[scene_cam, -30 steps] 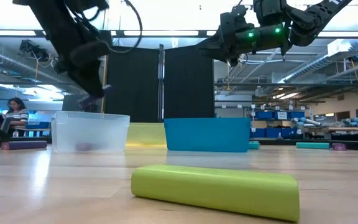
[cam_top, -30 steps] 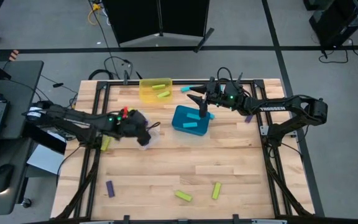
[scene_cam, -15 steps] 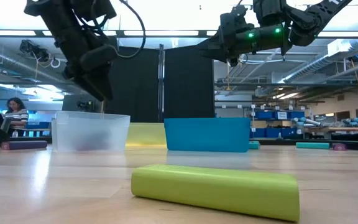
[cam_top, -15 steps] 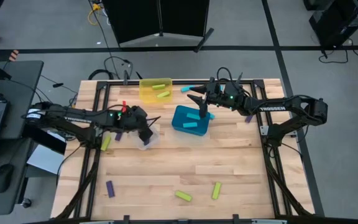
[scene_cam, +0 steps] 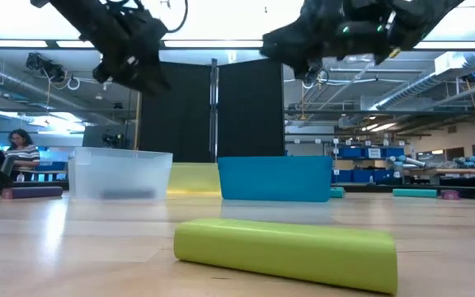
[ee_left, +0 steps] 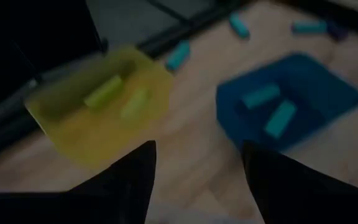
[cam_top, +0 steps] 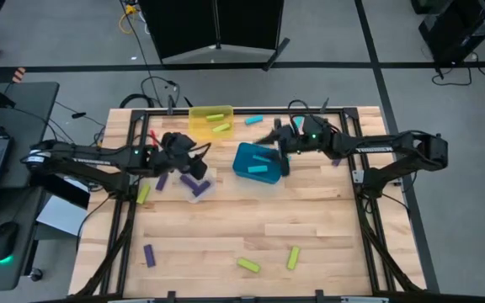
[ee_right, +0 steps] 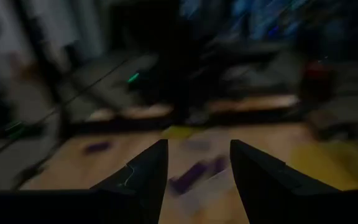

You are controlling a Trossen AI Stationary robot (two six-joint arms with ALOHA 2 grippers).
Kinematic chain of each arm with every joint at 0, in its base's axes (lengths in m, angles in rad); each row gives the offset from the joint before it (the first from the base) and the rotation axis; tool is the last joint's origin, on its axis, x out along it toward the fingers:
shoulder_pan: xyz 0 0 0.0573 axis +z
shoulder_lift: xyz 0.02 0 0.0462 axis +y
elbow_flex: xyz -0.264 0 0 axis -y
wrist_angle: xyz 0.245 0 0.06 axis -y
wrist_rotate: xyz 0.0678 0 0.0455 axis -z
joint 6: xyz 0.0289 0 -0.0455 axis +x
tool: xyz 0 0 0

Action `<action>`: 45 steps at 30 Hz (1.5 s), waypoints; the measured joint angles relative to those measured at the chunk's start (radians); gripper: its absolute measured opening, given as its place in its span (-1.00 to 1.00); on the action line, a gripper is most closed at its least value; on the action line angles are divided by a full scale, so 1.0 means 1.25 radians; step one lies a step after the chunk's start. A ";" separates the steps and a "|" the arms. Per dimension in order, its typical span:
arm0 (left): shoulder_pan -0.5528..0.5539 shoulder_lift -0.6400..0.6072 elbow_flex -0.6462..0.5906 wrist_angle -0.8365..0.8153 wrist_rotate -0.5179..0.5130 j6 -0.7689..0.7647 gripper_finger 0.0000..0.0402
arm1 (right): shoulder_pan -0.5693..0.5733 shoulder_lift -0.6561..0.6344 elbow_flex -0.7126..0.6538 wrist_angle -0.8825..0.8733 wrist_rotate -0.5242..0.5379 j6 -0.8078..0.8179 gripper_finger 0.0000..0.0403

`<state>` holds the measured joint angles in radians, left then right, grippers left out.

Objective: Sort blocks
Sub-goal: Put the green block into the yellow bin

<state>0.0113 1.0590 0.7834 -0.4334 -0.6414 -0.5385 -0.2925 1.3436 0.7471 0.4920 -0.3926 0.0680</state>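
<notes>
Open left pincer (ee_left: 194, 180) faces yellow bin (ee_left: 73, 127) and teal bin (ee_left: 334, 93).

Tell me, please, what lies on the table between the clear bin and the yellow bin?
In the high view, only bare wood lies between the clear bin and the yellow bin; the open left gripper hangs above that stretch, holding nothing.

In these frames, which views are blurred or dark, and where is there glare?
Right wrist view: heavy blur and dim, purple blocks only smears. Left wrist view: soft and underexposed, though the yellow bin and teal bin read. Low view: ceiling lights glare behind both arms; the nearest yellow-green block is sharp. High view: evenly lit.
</notes>
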 joint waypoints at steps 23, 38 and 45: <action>0.012 -0.015 0.000 0.216 -0.048 0.176 0.21 | 0.504 0.122 0.148 -0.269 0.362 0.115 -0.08; 0.012 -0.015 0.000 0.243 -0.039 0.216 0.21 | 0.640 0.392 0.356 -0.369 0.362 0.318 0.00; 0.012 -0.015 0.000 0.244 -0.012 0.219 0.21 | 0.662 0.450 0.373 -0.448 0.356 0.424 0.17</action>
<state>0.0261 1.0397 0.7830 -0.1279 -0.6564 -0.2653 0.5345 1.9059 1.2133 -0.0686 0.0528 0.5975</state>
